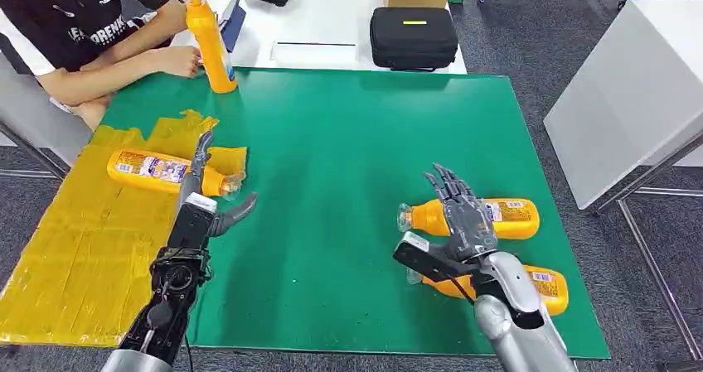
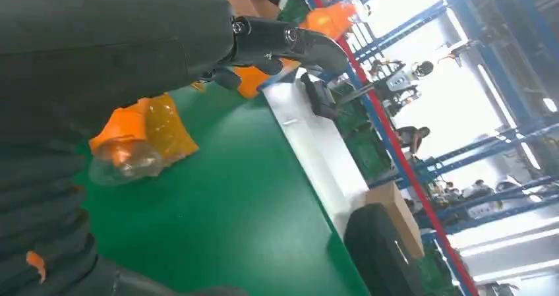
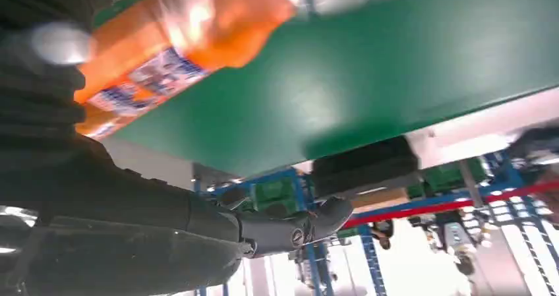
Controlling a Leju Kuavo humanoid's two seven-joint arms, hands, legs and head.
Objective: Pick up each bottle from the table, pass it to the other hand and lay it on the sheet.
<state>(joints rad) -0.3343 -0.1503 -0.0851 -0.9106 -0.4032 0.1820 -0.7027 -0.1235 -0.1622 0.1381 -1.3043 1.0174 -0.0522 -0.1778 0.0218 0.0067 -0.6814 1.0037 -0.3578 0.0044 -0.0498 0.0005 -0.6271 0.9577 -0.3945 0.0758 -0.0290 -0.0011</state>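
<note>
Four orange bottles are in play. One bottle [image 1: 157,171] already lies on the yellow sheet [image 1: 75,256] at the left edge of the green tabletop [image 1: 348,140]; one upright bottle [image 1: 210,41] stands at the far edge, with a person's hand [image 1: 178,60] resting beside it. Two more lie on their sides at the right: the farther bottle [image 1: 510,218] and the nearer bottle [image 1: 543,287], close to the tabletop's front edge.

The step in hand looks like the pick-up of the next bottle. The right hand [image 1: 460,219] hovers over the farther bottle, fingers spread and holding nothing, its palm above the bottle's shoulder, neck end to the hand's left (the wrist view shows the label just beside the fingers, though blurred). Whether the fingers touch it I cannot tell.

The left hand [image 1: 203,198] is also open and empty, poised at the sheet's edge just beside the laid bottle's cap end.

Next, I judge, the right hand must lower and close around the bottle's body, lift it, and carry it toward the middle for the left hand to receive.
</note>
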